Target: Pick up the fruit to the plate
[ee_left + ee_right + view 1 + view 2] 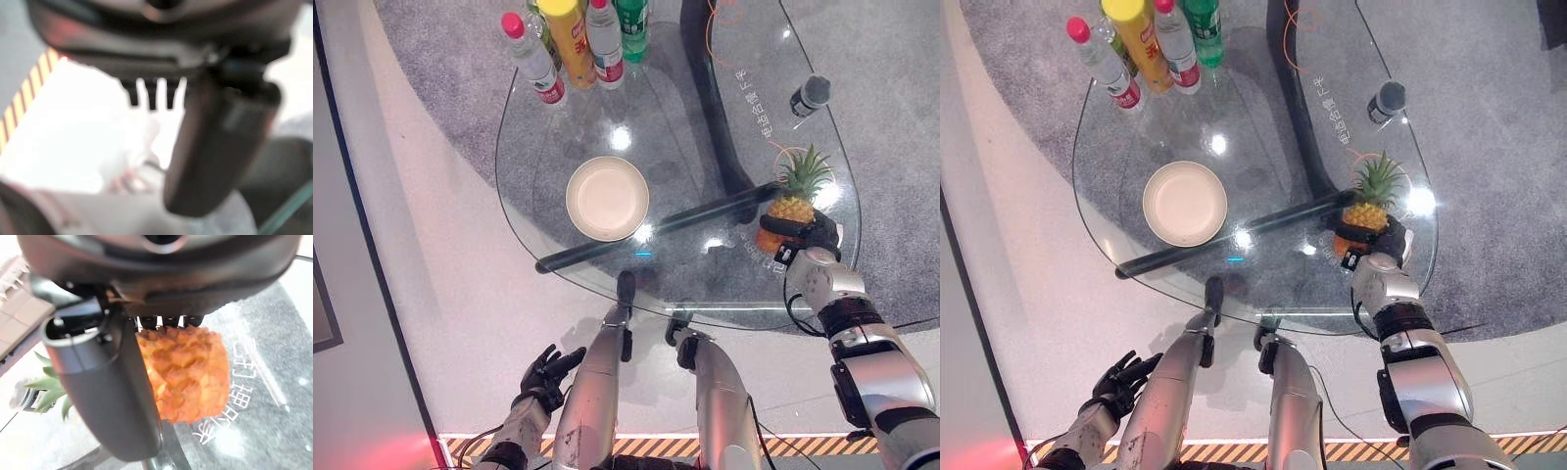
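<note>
A small pineapple [790,207] with a green crown stands on the right side of the glass table [685,127]. My right hand [811,235] is beside it, dark fingers still open round its orange body. In the right wrist view the thumb [107,401] lies against the pineapple [190,372]. An empty cream plate [607,198] rests near the table's middle, well to the left of the fruit. My left hand [546,372] hangs low at the left, below the table's near edge, fingers relaxed and holding nothing.
Several bottles [573,39] stand at the table's far left edge. A small dark bottle [810,95] stands at the far right. A dark bar [656,227] runs under the glass between plate and pineapple. Striped tape [656,446] marks the floor.
</note>
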Controlling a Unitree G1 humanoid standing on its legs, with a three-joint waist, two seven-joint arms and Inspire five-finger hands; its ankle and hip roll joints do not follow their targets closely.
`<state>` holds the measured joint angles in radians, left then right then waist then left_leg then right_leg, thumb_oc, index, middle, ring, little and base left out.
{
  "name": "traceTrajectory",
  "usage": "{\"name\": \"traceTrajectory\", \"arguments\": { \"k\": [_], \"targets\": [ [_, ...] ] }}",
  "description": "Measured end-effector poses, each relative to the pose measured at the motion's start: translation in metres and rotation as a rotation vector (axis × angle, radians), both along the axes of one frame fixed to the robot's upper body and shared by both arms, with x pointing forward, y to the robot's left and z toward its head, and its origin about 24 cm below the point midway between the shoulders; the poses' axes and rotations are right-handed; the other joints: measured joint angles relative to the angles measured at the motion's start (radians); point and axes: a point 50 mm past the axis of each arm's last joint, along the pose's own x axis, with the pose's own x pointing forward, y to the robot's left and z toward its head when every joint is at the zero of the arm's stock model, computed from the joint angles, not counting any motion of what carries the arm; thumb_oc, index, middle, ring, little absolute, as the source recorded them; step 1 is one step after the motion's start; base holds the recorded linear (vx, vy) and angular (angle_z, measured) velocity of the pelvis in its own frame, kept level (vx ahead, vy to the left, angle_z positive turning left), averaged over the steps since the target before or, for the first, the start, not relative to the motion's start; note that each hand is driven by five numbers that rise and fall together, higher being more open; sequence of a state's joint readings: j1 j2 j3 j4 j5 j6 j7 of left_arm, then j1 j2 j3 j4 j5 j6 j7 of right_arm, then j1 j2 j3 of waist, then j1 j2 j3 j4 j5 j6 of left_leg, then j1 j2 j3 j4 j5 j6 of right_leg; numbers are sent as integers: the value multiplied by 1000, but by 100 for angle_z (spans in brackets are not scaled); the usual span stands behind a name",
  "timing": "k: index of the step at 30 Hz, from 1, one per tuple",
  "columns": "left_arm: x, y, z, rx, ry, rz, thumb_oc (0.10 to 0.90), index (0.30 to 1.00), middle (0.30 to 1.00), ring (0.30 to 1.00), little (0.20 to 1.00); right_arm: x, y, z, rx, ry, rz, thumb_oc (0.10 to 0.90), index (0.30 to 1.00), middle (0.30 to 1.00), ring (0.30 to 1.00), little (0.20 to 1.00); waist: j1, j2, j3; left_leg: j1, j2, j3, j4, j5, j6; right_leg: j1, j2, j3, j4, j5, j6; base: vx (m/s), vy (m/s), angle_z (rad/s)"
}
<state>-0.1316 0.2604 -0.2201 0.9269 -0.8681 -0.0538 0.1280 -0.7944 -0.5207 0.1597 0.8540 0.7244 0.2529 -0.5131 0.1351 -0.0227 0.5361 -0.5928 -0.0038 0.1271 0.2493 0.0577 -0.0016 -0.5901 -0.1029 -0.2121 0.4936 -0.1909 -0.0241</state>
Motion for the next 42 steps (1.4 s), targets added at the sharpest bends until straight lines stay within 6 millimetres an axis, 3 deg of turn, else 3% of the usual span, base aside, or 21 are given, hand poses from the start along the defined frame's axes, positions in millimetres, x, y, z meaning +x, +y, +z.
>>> {"name": "traceTrajectory", "arguments": {
  "k": [23,26,32,42],
  "targets": [
    [0,-2,0,-4,-5,-3,800,900,900,900,900,-4,7,-5,34,-7,42,100,300,300,300,200,-2,3,0,1,1,-1,-7,6,-1,-5,1,-1,8,-3,-1,-6,1,0],
    [0,-3,0,-1,-6,3,800,900,900,900,900,-7,16,-12,72,-29,83,100,300,300,300,200,-3,5,1,10,1,1,-8,7,0,3,1,0,7,-3,-1,0,0,0],
    [1,-2,1,9,-17,19,800,900,900,900,900,-11,58,-28,181,-70,211,100,300,300,300,200,-3,6,2,24,2,2,-11,5,-3,14,1,1,8,-2,-3,0,0,0],
    [3,4,6,71,-69,143,800,900,900,900,900,-17,74,-9,87,-250,334,100,300,300,300,200,-12,6,2,62,-1,8,-25,6,0,48,-1,3,1,-2,-2,0,0,0]
  ]
}}
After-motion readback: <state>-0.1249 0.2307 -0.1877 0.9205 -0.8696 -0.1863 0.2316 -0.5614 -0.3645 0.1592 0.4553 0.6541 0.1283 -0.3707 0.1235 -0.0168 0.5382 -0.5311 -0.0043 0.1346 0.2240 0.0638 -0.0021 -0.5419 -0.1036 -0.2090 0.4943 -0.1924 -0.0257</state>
